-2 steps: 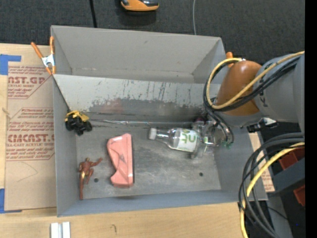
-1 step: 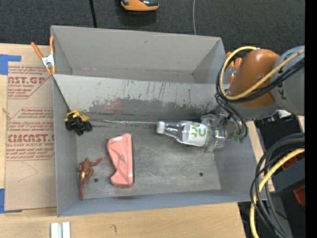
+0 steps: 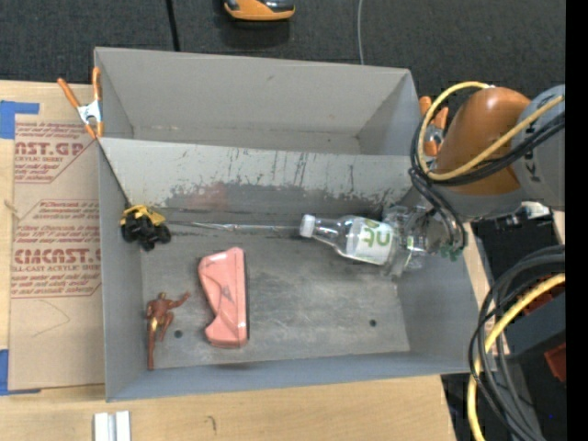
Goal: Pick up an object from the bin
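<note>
a grey metal bin holds four loose things. at about 3 o'clock on its floor lies a clear plastic bottle with a white cap and a white label. it rests on its side, likely because a round, light bottle settles that way, with the cap pointing to 9 o'clock and the base toward the right wall. the label carries large green letters, but they sit tilted round the curve and do not read as a word.

the gripper is low at the bottle's base end, at 3 o'clock, touching or just beside it. whether it is open or closed on the bottle cannot be told, since clear parts overlap there. the arm's orange cover and yellow cables hang above the right rim. the bottle is the nearest thing to the side the arm enters from, which probably makes it the easiest target.

the other things lie on the far side. a small yellow and black toy vehicle sits at 9 o'clock near the left wall. a pink, wedge-like soft block lies flat at 7 o'clock. just beside it at 8 o'clock lies a small brown figurine. no writing shows on these three.
</note>
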Robot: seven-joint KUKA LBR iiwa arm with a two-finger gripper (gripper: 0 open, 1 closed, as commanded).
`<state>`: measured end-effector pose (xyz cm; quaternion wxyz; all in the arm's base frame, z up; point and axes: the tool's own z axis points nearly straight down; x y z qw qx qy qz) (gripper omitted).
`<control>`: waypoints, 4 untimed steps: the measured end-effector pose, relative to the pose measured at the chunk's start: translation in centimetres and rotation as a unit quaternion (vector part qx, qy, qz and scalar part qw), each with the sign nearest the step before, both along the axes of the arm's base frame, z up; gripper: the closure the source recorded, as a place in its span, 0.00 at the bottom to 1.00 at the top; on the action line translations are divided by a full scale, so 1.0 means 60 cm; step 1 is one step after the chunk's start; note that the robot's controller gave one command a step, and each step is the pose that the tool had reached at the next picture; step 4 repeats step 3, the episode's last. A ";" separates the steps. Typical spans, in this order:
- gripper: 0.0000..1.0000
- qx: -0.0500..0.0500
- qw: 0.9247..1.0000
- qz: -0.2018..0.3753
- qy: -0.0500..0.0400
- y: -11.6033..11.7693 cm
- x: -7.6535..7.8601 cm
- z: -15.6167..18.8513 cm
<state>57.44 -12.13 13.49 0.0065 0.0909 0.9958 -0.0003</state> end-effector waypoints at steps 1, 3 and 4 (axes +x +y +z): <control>1.00 0.002 1.000 -0.013 0.011 0.010 -0.019 -0.016; 1.00 0.002 1.000 -0.017 0.006 0.014 -0.013 0.187; 1.00 0.002 1.000 -0.017 0.006 0.014 -0.013 0.187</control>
